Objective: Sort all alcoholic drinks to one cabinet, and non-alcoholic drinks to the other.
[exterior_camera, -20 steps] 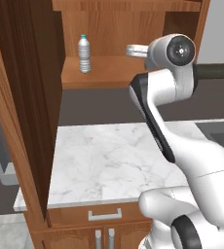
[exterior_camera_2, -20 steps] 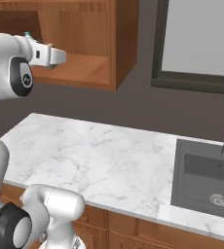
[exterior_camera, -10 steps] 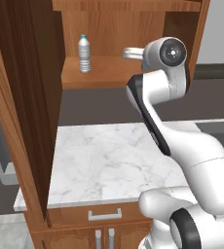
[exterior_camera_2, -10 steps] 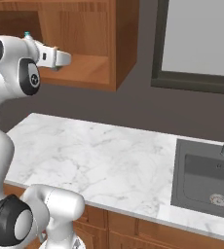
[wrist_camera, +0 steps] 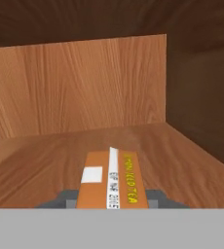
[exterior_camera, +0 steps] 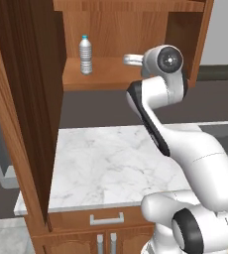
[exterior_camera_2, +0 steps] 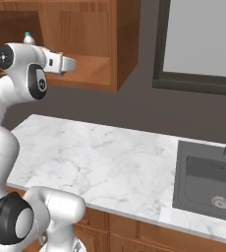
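Fingers closed on either side of an orange carton with a white label strip; grip looks firm, contact itself partly hidden. Carton hangs low over the shelf floor of the cabinet. Water bottle stands upright on the same shelf, well apart to the left. Over the last second the hand has pushed slightly deeper in; bottle unmoved. Judgement: carton is joining the non-alcoholic side, release next.

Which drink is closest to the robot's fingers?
The orange carton, sitting right in the gripper. The clear water bottle with the blue cap stands upright farther along the shelf, away from it.
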You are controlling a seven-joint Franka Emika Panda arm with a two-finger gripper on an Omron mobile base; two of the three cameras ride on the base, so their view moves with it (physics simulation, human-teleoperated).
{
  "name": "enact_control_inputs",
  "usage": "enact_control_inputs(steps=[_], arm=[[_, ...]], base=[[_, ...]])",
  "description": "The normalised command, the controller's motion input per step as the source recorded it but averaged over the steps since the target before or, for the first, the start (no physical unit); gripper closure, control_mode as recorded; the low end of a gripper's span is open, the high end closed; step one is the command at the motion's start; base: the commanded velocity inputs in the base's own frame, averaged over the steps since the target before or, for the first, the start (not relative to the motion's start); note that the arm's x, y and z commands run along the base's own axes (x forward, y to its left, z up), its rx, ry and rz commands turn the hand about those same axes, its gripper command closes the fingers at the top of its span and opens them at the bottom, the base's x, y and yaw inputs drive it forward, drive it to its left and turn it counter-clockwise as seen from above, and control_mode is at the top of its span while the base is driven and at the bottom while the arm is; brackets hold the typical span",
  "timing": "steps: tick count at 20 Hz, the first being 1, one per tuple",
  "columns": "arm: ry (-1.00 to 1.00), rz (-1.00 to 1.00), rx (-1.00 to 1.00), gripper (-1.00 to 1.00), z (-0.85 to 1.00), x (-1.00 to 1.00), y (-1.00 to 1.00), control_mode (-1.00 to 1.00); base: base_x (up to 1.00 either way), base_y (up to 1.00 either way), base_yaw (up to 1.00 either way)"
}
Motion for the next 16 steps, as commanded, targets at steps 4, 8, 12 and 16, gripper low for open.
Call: enact_control_inputs(steps=[4,8,12,16], arm=[[0.07,0.00,0.00,1.00,-0.13,0.35,0.00,-1.00],[0.10,0.00,0.00,1.00,-0.10,0.28,0.00,-1.00],[0.03,0.00,0.00,1.00,-0.04,0.28,0.00,-1.00],[0.00,0.00,0.00,1.00,-0.07,0.33,0.00,-1.00]], base=[[0.00,0.00,0.00],[0.00,0.00,0.00],[0.00,0.00,0.00],[0.00,0.00,0.00]])
